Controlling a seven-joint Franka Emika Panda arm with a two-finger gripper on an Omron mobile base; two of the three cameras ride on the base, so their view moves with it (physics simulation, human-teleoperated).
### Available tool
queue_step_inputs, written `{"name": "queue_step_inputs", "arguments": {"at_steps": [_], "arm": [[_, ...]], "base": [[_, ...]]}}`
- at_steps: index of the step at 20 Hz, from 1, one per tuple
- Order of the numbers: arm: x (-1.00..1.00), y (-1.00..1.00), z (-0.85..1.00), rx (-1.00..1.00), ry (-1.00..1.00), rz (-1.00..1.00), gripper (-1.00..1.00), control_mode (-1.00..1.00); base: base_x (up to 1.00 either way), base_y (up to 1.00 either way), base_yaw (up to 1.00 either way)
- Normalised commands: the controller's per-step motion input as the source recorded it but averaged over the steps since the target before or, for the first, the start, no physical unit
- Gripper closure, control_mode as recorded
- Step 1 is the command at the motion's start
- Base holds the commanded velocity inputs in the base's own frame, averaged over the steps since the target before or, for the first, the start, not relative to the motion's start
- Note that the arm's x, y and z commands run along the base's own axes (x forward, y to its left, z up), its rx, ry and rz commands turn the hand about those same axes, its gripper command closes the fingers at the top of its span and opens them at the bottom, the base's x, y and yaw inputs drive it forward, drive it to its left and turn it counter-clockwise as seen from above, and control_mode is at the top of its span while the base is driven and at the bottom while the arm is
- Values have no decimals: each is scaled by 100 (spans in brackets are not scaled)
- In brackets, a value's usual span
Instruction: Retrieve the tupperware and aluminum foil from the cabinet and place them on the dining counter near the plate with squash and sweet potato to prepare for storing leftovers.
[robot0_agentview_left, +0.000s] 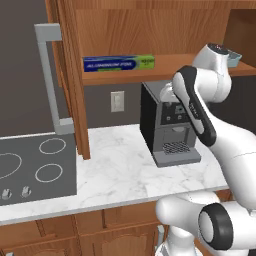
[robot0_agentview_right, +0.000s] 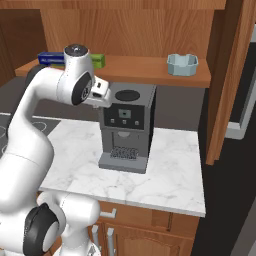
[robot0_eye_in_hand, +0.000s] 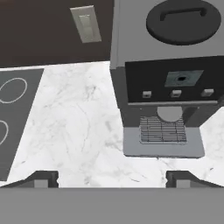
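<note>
Nothing of the task looks done yet, judging from how things lie. The aluminum foil (robot0_agentview_left: 119, 63) lies lengthwise on the shelf (robot0_agentview_right: 140, 70) inside the open cabinet (robot0_agentview_left: 150, 25), toward its left end, and the tupperware (robot0_agentview_right: 182, 64) sits upright on the same shelf toward its right end, well apart from the foil. Both are untouched, and the dining counter and the plate are not before the cameras, so the whole job of lifting each item out, driving over and setting it down appears to remain.

The arm rises from the base, bends at a high elbow near shelf level and folds back so that the hand sits in front of the coffee machine (robot0_agentview_right: 126, 125), below the shelf. The gripper (robot0_eye_in_hand: 112, 180) points downward at the marble worktop (robot0_agentview_left: 120, 170); in the hand view its fingers (robot0_eye_in_hand: 43, 179) stand wide apart with nothing between them, and beneath them lie the coffee machine's lid and drip tray, the white wall switch (robot0_eye_in_hand: 85, 23) and the edge of the cooktop (robot0_eye_in_hand: 13, 113).

The hand is lower than the shelf and aimed away from it, so it would probably have to lift and tilt toward the cabinet before either item could be reached. The aluminum foil seems the nearer of the two
</note>
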Motion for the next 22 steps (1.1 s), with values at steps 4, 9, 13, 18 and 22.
{"name": "queue_step_inputs", "arguments": {"at_steps": [4,9,13,18,22], "arm": [[0,0,52,17,-3,-17,-100,-100],[0,3,29,25,2,-27,-100,-100],[0,8,3,37,18,-33,-100,-100],[0,19,1,39,25,-34,-100,-100],[0,30,11,37,29,-33,-100,-100]], "base": [[0,0,0],[0,0,0],[0,0,0],[0,0,0],[0,0,0]]}}
